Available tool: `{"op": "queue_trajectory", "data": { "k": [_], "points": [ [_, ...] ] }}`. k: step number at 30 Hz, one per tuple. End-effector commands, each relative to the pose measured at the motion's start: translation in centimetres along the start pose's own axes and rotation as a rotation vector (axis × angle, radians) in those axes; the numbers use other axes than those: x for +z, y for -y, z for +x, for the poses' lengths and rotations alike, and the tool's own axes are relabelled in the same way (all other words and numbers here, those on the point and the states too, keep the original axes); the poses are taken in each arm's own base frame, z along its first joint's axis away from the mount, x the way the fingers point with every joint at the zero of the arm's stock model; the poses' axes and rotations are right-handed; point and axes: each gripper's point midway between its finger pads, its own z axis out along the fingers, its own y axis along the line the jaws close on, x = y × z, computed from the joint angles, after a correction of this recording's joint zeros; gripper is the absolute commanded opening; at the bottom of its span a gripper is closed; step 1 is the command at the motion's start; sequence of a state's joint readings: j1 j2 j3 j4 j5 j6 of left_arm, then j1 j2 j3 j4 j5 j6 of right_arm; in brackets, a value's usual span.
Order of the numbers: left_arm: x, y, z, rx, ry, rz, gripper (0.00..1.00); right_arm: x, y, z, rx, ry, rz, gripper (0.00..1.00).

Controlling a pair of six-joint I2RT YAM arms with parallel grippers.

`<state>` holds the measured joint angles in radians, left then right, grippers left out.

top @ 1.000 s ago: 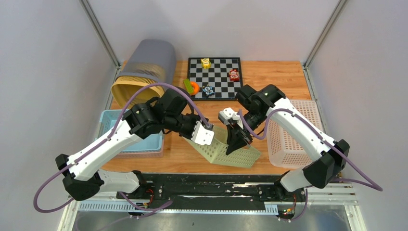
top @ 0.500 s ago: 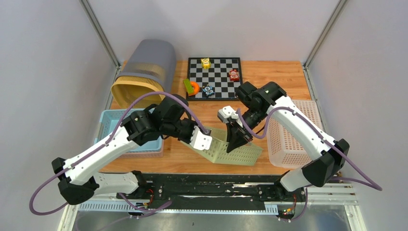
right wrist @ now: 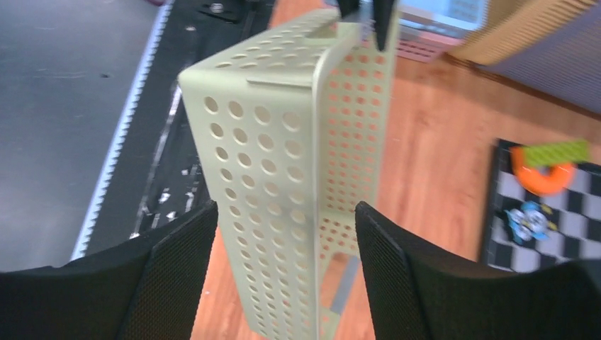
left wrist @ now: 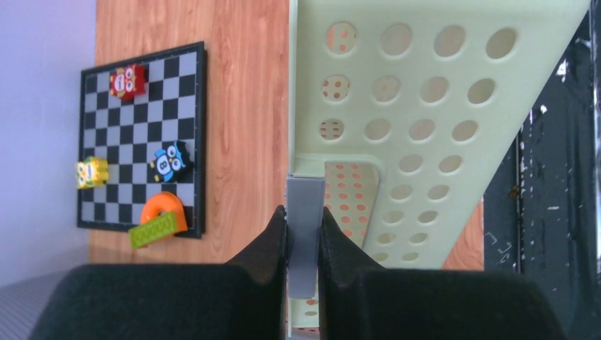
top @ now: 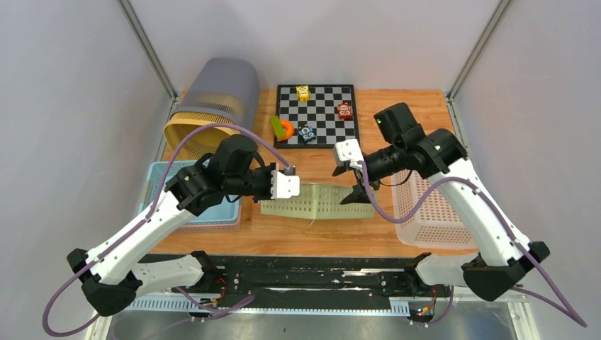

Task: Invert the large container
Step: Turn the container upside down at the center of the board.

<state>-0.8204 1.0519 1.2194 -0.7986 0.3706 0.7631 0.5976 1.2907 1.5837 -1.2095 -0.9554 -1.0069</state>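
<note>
The large container (top: 317,200), a pale green perforated basket, is held tilted in the air above the table's front middle. My left gripper (top: 294,188) is shut on its left end. In the left wrist view the fingers (left wrist: 273,234) pinch a grey strip on the container (left wrist: 425,106) rim. My right gripper (top: 354,191) is open at the container's right end. In the right wrist view its gripper (right wrist: 285,212) stands wide, one finger on either side of the container (right wrist: 283,142), which shows a gap to each finger.
A pink basket (top: 432,205) stands at the right and a blue basket (top: 166,184) at the left under my left arm. A grey and yellow bin (top: 212,99) lies at the back left. A chessboard (top: 317,113) with small toys sits behind, with an orange ring (top: 283,129) beside it.
My right gripper has opened, let go of the container and moved up and toward the back of the table. The container has turned but still hangs tilted in the air, still held by my left gripper.
</note>
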Motion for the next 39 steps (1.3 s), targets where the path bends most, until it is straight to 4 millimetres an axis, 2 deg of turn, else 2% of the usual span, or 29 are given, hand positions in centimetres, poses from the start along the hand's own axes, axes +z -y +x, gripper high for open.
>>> {"op": "queue_trajectory", "data": {
  "k": [1,10,15,19,22,28,35,39],
  "points": [
    [-0.2,-1.0,-0.4,-0.143,0.058,-0.044,0.00,-2.4,3.8,-0.1,0.003,-0.044,0.265,0.76],
    [0.3,-3.7,1.1,-0.474,0.118,-0.114,0.00,-6.5,6.9,1.6,0.055,-0.121,0.576,0.79],
    [0.1,-6.2,3.4,-0.643,0.127,-0.220,0.00,-8.8,7.9,3.6,0.115,-0.177,0.713,0.81],
    [0.1,-7.4,5.3,-0.751,0.113,-0.275,0.00,-9.8,8.1,5.8,0.173,-0.214,0.768,0.81],
    [0.4,-7.7,6.4,-0.831,0.113,-0.276,0.00,-9.9,8.2,7.7,0.227,-0.233,0.788,0.81],
    [1.6,-7.0,8.6,-0.934,0.099,-0.252,0.00,-9.5,8.4,11.4,0.337,-0.228,0.805,0.81],
    [2.8,-6.2,10.8,-0.981,0.032,-0.246,0.00,-8.0,8.1,13.2,0.380,-0.175,0.745,0.81],
    [3.1,-6.0,12.4,-1.006,-0.005,-0.273,0.00,-6.7,7.9,13.0,0.405,-0.106,0.682,0.81]
  ]
}}
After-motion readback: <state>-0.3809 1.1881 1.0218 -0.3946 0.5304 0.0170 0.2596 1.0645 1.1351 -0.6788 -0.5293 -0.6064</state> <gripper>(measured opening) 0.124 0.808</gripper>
